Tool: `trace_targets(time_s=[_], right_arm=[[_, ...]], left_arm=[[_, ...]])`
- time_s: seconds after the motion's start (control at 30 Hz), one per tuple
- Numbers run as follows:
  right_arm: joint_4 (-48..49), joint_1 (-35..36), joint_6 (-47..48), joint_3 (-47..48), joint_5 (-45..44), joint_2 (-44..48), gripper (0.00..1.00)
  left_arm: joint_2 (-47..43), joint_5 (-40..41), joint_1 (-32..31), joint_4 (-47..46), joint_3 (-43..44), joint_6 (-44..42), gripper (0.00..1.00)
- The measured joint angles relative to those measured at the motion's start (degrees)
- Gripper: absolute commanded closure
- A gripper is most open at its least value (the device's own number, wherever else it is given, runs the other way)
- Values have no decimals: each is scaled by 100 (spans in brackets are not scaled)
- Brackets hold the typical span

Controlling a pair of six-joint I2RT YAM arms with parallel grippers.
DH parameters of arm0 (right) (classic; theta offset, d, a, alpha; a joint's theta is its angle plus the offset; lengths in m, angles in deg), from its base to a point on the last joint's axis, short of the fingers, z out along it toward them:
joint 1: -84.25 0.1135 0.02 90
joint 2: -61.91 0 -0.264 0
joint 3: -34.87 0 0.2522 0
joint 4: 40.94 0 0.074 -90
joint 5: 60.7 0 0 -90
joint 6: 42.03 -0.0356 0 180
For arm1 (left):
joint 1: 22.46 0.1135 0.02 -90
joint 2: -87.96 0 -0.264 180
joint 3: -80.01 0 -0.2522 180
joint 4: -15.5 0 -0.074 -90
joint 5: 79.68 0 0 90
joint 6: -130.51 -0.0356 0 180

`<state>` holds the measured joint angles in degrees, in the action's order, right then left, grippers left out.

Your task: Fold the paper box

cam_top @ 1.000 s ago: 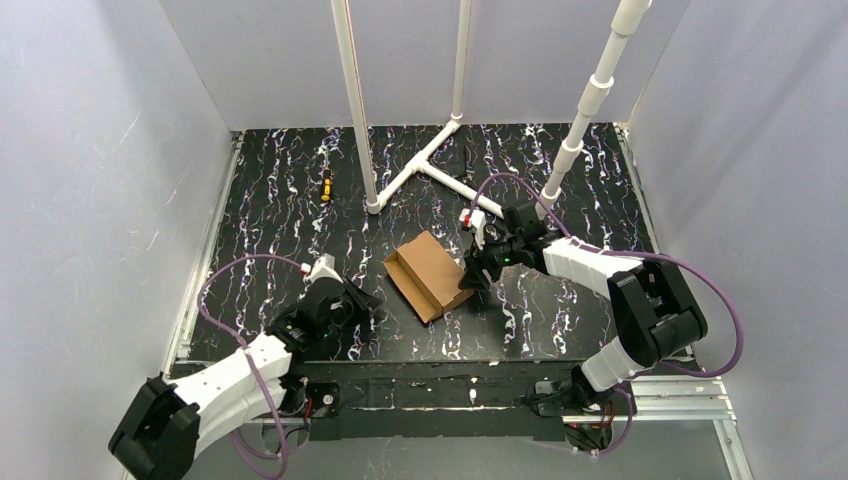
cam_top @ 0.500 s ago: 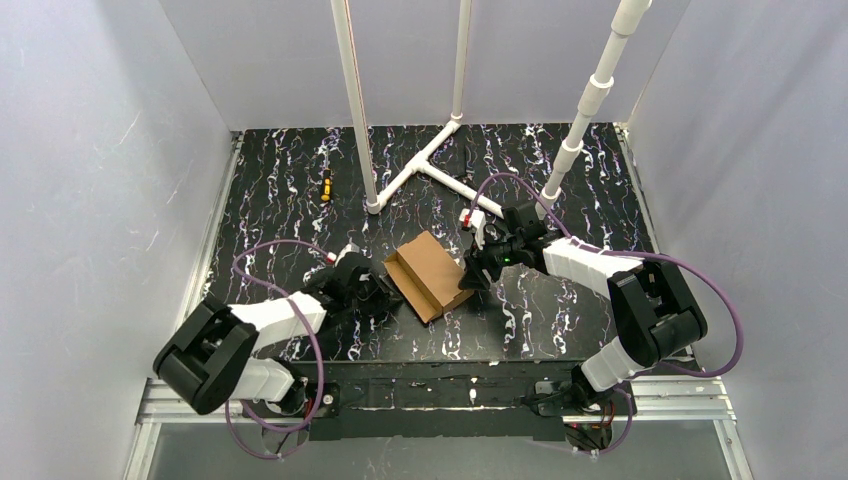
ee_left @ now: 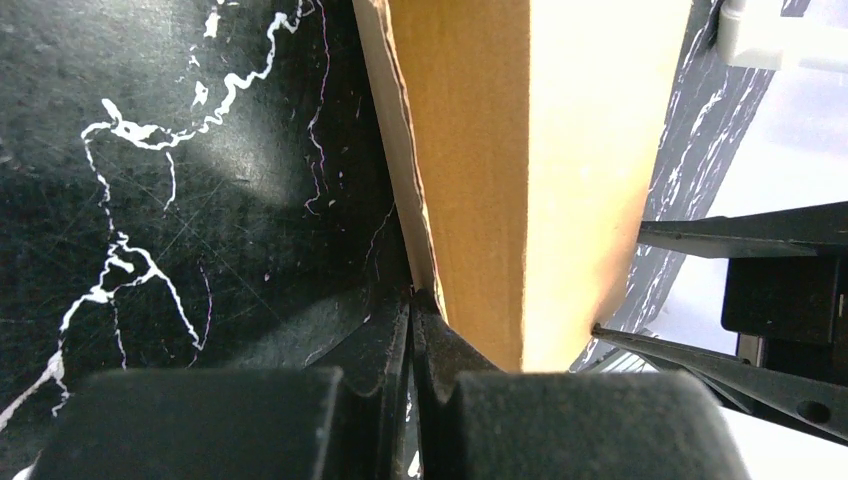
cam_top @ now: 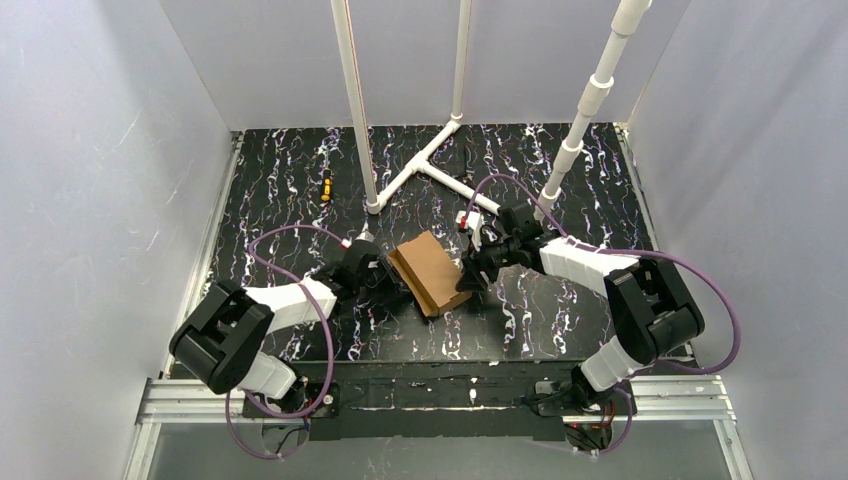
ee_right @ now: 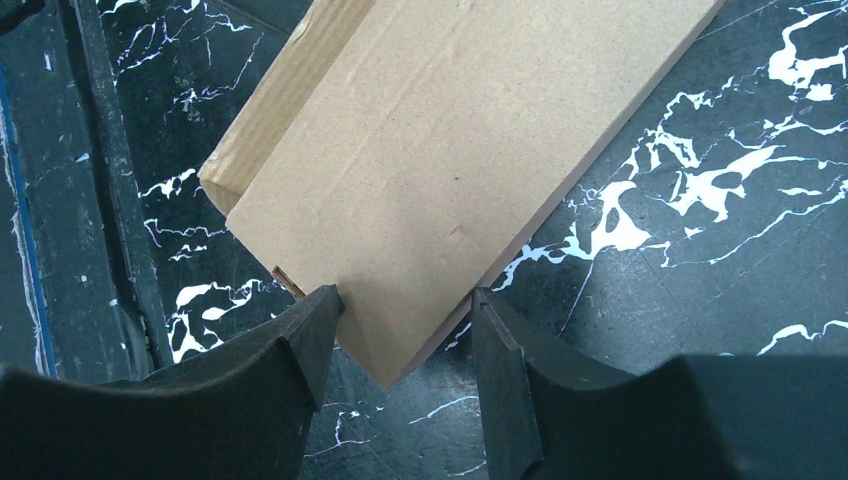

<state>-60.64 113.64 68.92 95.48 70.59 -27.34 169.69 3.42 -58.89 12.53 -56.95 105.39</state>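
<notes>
The paper box [cam_top: 430,272] is a flat, partly folded piece of brown cardboard lying mid-table, with a raised strip along its left side. My left gripper [cam_top: 388,280] is shut, its tips [ee_left: 413,300] pressed against the box's [ee_left: 480,170] left edge at table level and holding nothing. My right gripper [cam_top: 468,275] is open at the box's right corner. In the right wrist view that corner [ee_right: 400,250] pokes between the fingers [ee_right: 310,330] of the right gripper [ee_right: 405,320]; the left fingertip touches the cardboard's edge.
A white pipe frame [cam_top: 440,160] lies on the table behind the box, with upright poles [cam_top: 352,100] rising from it. A small yellow-and-black object [cam_top: 324,185] lies far left at the back. Grey walls close in three sides.
My left arm has swung in from the near left until its shut tips met the box's left edge. The right gripper stayed at the right corner, closing slightly. The box barely moved.
</notes>
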Motion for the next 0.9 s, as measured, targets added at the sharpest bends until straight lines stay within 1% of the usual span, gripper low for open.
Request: trace_targets(time_s=[0.2,0.27,0.33,0.43,0.57,0.63,0.7,0.8,0.9], right_arm=[[-31,0,0,20,-17,-4,41],[-37,0,0,26,-26,-4,40],[-44,2,2,28,-42,-4,40],[-46,4,2,31,-57,-4,40],[-39,26,2,35,-85,-7,39],[-33,39,2,42,-96,-9,39],[-31,44,0,42,-107,-11,39],[-28,44,0,42,-107,-11,39],[-28,48,0,42,-109,-11,39]], left_arm=[[247,-188,26,2,136,-164,100],[264,-210,28,2,151,-234,93],[260,-205,31,-2,149,-306,89],[162,-160,31,-20,63,-361,86],[-146,-61,31,15,-197,-365,86],[-297,105,31,295,-221,-319,86],[-398,476,26,1012,-74,-236,86],[-382,975,57,1956,369,-205,86],[-302,1182,210,2284,656,-273,86]])
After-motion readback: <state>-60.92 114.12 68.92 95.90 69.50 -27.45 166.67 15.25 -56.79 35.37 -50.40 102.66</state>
